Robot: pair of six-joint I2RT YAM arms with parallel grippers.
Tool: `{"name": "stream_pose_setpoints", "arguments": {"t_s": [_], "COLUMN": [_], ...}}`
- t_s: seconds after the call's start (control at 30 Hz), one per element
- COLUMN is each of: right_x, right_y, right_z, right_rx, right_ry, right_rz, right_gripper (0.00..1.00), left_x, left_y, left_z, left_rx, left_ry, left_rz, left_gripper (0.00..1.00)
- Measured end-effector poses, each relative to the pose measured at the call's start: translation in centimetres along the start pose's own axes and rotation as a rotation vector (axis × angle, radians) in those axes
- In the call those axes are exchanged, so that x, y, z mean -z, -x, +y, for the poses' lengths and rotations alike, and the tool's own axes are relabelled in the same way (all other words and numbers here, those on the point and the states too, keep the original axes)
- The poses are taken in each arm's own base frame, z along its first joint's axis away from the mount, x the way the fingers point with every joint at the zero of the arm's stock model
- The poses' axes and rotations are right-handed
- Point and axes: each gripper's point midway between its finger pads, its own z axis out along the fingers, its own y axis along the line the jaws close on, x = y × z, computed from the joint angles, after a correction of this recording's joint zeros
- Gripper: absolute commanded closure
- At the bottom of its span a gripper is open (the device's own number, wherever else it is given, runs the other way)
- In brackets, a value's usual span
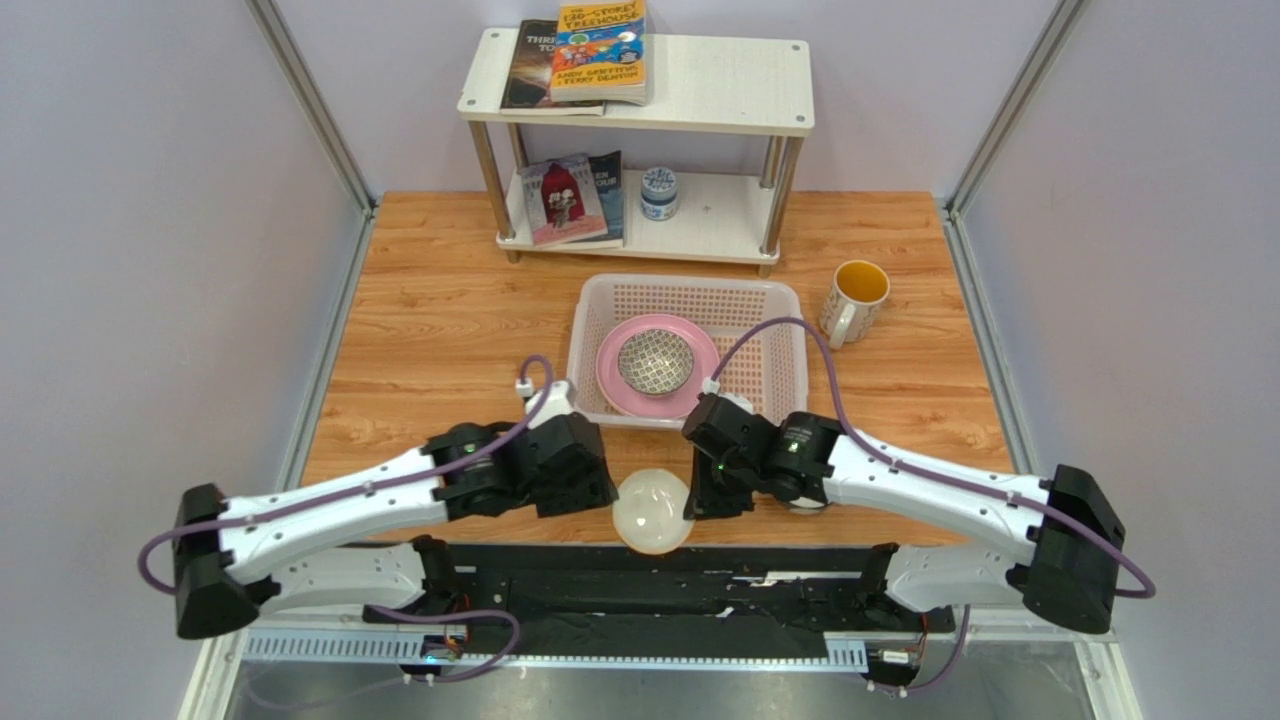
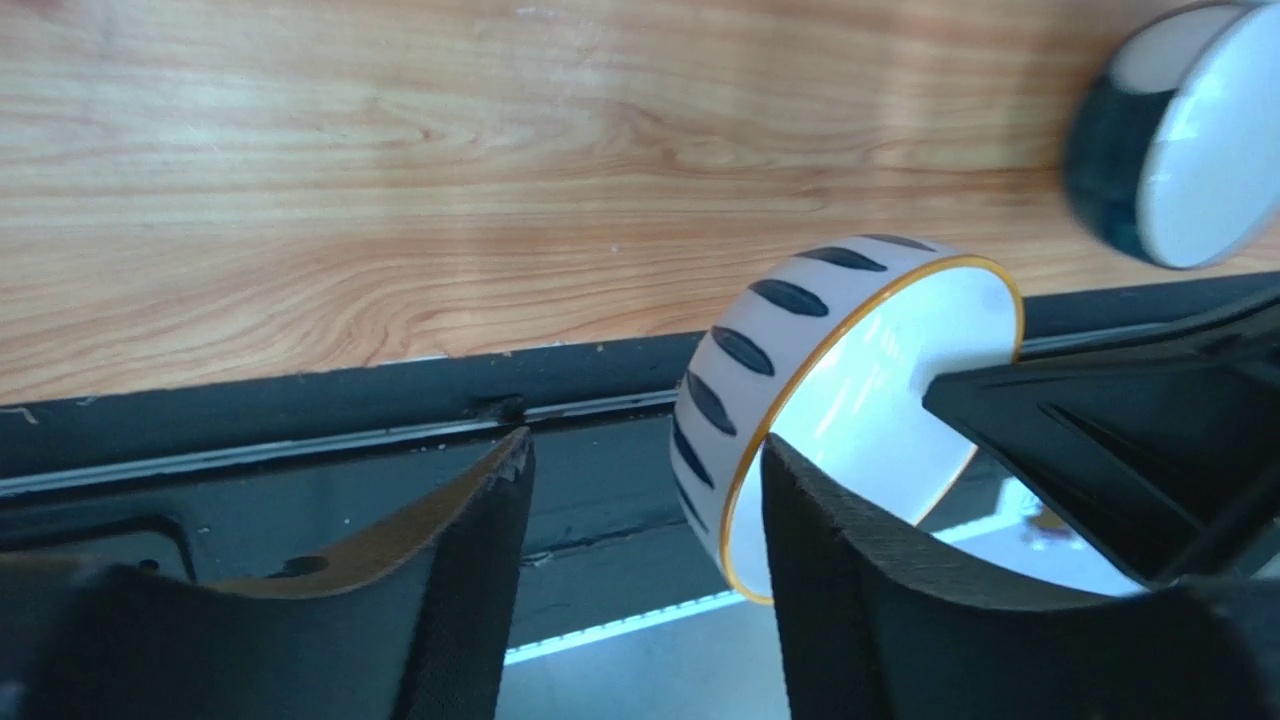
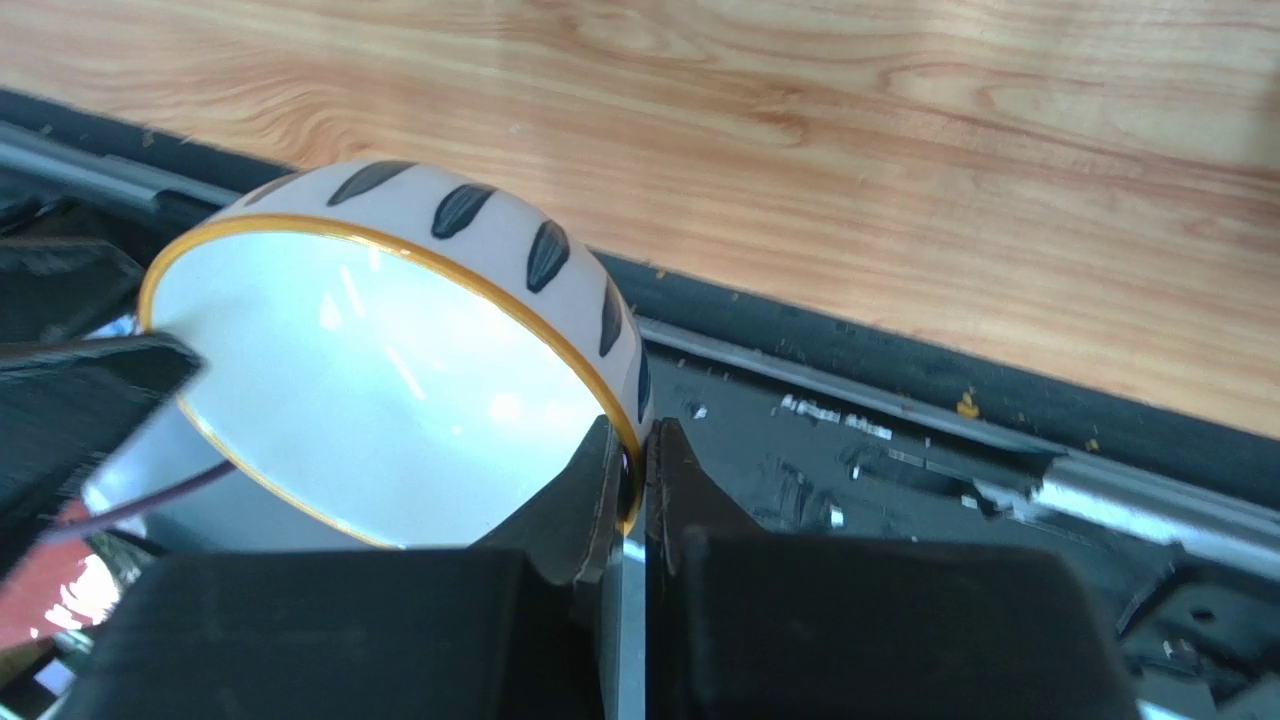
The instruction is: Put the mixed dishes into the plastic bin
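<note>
While the left gripper's (image 2: 646, 447) fingers stand parted, grasping nothing, a white bowl (image 1: 654, 510) with dark dashes and a yellow rim hangs tilted on edge over the near edge of the bench (image 1: 436, 345), just beside one of those fingers. The right gripper (image 3: 634, 443) has its fingers clenched on the bowl's rim. Farther back, the plastic bin (image 1: 751, 300) holds a pink plate (image 1: 616, 375) with a grey patterned bowl (image 1: 657, 360) on it. The mug (image 1: 854, 297) stands upright near the bin's far right corner.

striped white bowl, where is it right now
Top view: the striped white bowl is low centre, at the near edge of the table, just below the plastic bin, its rim pinched by the right gripper.
</note>
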Motion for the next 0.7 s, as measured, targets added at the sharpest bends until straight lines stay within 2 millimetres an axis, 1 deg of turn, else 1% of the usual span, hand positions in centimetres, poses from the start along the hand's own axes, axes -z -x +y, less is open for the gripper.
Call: {"name": "stream_pose_setpoints", "arguments": {"t_s": [0.03, 0.1, 0.13, 0.17, 0.2, 0.27, 0.3, 0.33, 0.37, 0.4, 0.43, 0.47, 0.5, 0.53, 0.57, 0.6, 0.67, 0.7], "right_x": [0.9, 2.2, 3.2, 4.0, 5.1, 7.1, 8.5, 9.3, 10.5, 11.1, 11.8, 11.9, 11.9, 11.2, 11.0, 10.3, 8.6, 6.2], "right_y": [0.3, 0.8, 1.3, 1.7, 2.5, 3.9, 5.3, 6.3, 8.3, 9.8, 12.3, 13.5, 15.5, 17.4, 18.6, 20.0, 22.1, 24.1], "right_z": [0.4, 1.0, 1.4, 1.9, 2.6, 4.0, 4.9, 5.3, 5.9, 6.0, 5.8, 5.5, 4.7, 4.1, 3.2, 2.2, 1.0, 0.2], "right_rx": [0.012, 0.034, 0.047, 0.059, 0.071, 0.091, 0.096, 0.099, 0.089, 0.076, 0.054, 0.043, 0.018, 0.021, -0.005, -0.016, -0.021, -0.016], "right_ry": [0.007, 0.010, 0.007, 0.014, 0.023, 0.046, 0.064, 0.075, 0.086, 0.091, 0.088, 0.081, 0.055, 0.026, 0.007, -0.028, -0.080, -0.120], "right_rz": [-0.007, -0.022, -0.032, -0.042, -0.067, -0.107, -0.136, -0.156, -0.197, -0.223, -0.263, -0.278, -0.295, -0.295, -0.308, -0.298, -0.271, -0.234], "right_gripper": [1.00, 1.00, 1.00, 1.00, 1.00, 1.00, 1.00, 1.00, 1.00, 1.00, 1.00, 1.00, 1.00, 1.00, 1.00, 1.00, 1.00, 1.00], "left_x": [1.3, 2.7, 3.3, 3.6, 3.9, 4.1, 4.1, 4.1, 4.1, 4.1, 4.1, 4.1, 4.1, 4.0, 3.8, 3.7, 3.4, 3.2], "left_y": [0.8, 1.7, 2.2, 2.5, 3.0, 3.2, 3.2, 3.1, 3.0, 2.9, 2.9, 2.9, 2.8, 2.8, 2.7, 2.7, 2.5, 2.4], "left_z": [0.1, 0.5, 1.2, 2.0, 3.1, 4.6, 5.3, 5.8, 6.4, 6.6, 6.9, 7.0, 7.1, 7.2, 7.2, 7.3, 7.3, 7.4], "left_rx": [0.026, 0.061, 0.080, 0.095, 0.116, 0.132, 0.133, 0.132, 0.129, 0.127, 0.126, 0.124, 0.122, 0.119, 0.116, 0.113, 0.107, 0.104], "left_ry": [-0.032, -0.061, -0.055, -0.041, -0.016, 0.024, 0.045, 0.060, 0.081, 0.091, 0.102, 0.108, 0.115, 0.122, 0.130, 0.139, 0.155, 0.163], "left_rz": [-0.038, -0.077, -0.100, -0.114, -0.135, -0.154, -0.158, -0.158, -0.157, -0.158, -0.159, -0.159, -0.156, -0.153, -0.150, -0.146, -0.139, -0.133], "left_gripper": [0.36, 0.36, 0.36, 0.36, 0.36, 0.36, 0.36, 0.36, 0.36, 0.36, 0.36, 0.36, 0.36, 0.37, 0.37, 0.37, 0.37, 0.37]}}
